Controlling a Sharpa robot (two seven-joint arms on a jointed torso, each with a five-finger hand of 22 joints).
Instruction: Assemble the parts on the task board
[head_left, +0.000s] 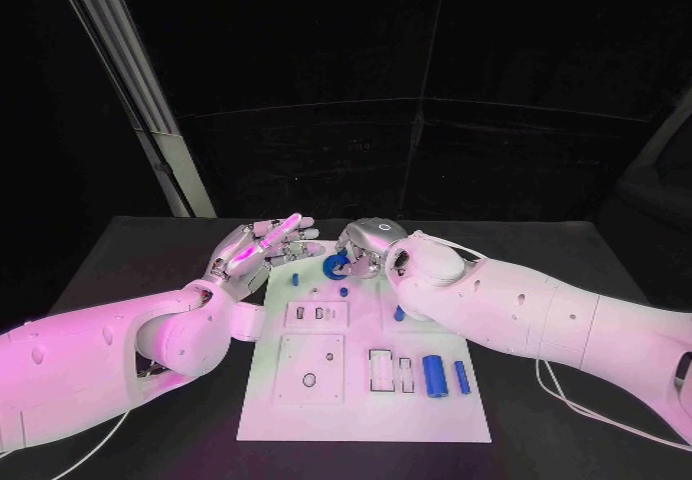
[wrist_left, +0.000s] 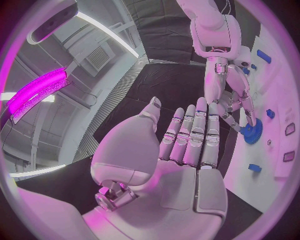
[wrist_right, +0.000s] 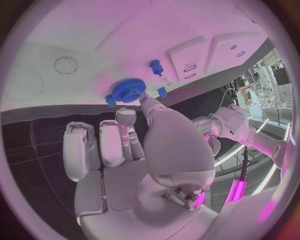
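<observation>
The left hand (head_left: 260, 246) is held flat and released above the table (head_left: 130, 262), just off the far left corner of the board (head_left: 361, 400); its fingers (wrist_left: 194, 135) are extended side by side and nothing is grasped. Just to the right of it, at the board's far edge, the blue gear (head_left: 335, 265) is found, with the right hand (head_left: 372, 240) placed over it. In the right wrist view the fingertips (wrist_right: 147, 102) are seen touching the gear's (wrist_right: 128, 90) toothed rim; whether the gear is actually pinched cannot be told. Small blue pegs (head_left: 346, 291) are set on the board just nearer the robot than the gear, with another blue piece (head_left: 400, 313) under the right forearm. Nearer still, well apart from both hands, two blue cylinders (head_left: 433, 376) are laid side by side, beside rectangular recesses (head_left: 381, 368). To their left a raised plate (head_left: 310, 368) with an oval hole is mounted.
</observation>
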